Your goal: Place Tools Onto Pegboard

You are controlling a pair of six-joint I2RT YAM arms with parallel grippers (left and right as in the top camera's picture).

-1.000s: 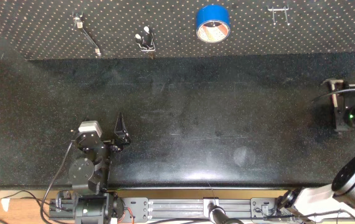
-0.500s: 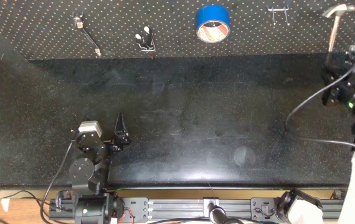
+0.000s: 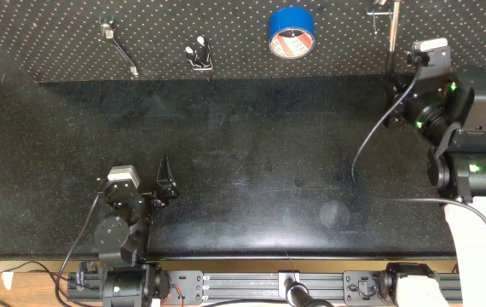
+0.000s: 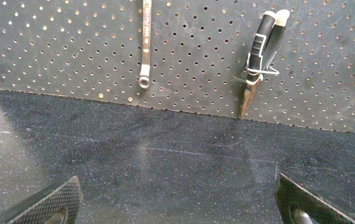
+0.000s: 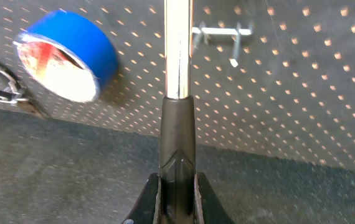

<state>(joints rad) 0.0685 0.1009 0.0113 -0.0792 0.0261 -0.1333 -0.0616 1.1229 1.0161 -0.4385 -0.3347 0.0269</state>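
Top view: three items hang on the pegboard [image 3: 55,34] along the upper edge: wrench [image 3: 119,49] at upper left, pliers [image 3: 199,53] beside it, blue tape roll [image 3: 291,32] at upper centre. I judge these done.

Remaining: hammer [image 5: 177,74], not yet hung. The double-prong hook [image 5: 220,32], upper right of centre in the right wrist view, is bare. The hammer's shaft stands upright just beside it, in front of the board, with the head past the top of the frame. Estimate: last item, so the task is mostly complete; seating on the hook and release are left.

Fingers: the right gripper [image 5: 177,190] is clamped on the hammer's black grip, low in the frame. The left gripper [image 4: 180,208] sits at lower left of the top view, over the table [image 3: 269,145]. Its fingers [image 4: 47,202] are spread wide and hold nothing.
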